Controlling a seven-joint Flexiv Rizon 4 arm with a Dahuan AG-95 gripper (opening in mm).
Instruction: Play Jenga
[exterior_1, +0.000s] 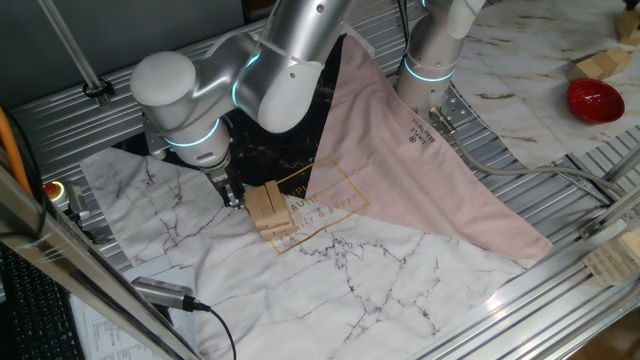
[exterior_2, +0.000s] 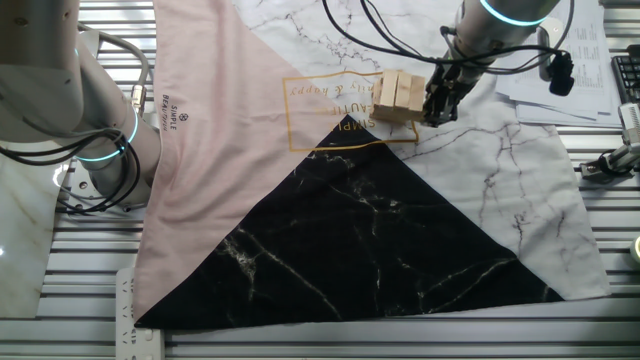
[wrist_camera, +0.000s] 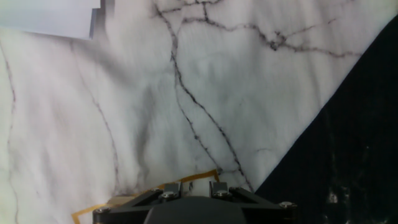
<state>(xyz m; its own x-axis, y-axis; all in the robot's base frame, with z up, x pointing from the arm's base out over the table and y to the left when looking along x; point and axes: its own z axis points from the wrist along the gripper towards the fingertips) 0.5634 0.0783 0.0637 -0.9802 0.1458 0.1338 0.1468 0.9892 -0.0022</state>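
The Jenga (exterior_1: 268, 209) is a small tower of tan wooden bars standing on the white marble part of the cloth, by a gold printed frame. It also shows in the other fixed view (exterior_2: 398, 96). My gripper (exterior_1: 232, 192) points down, its tips raised at the tower's side, close to or touching it; I cannot tell which. In the other fixed view the gripper (exterior_2: 438, 106) is just right of the tower. The fingers look closed together with nothing between them. The hand view shows the finger bases (wrist_camera: 217, 188) over white and black marble cloth; only a sliver of the tower is in that view.
The cloth has pink (exterior_1: 400, 150), black (exterior_2: 370, 240) and white marble (exterior_1: 330, 290) parts. A second arm's base (exterior_1: 430, 55) stands behind. A red object (exterior_1: 595, 100), a wooden wedge (exterior_1: 603, 65) and a ridged block (exterior_1: 612, 258) lie at the right. Papers (exterior_2: 560, 70) lie beyond the cloth.
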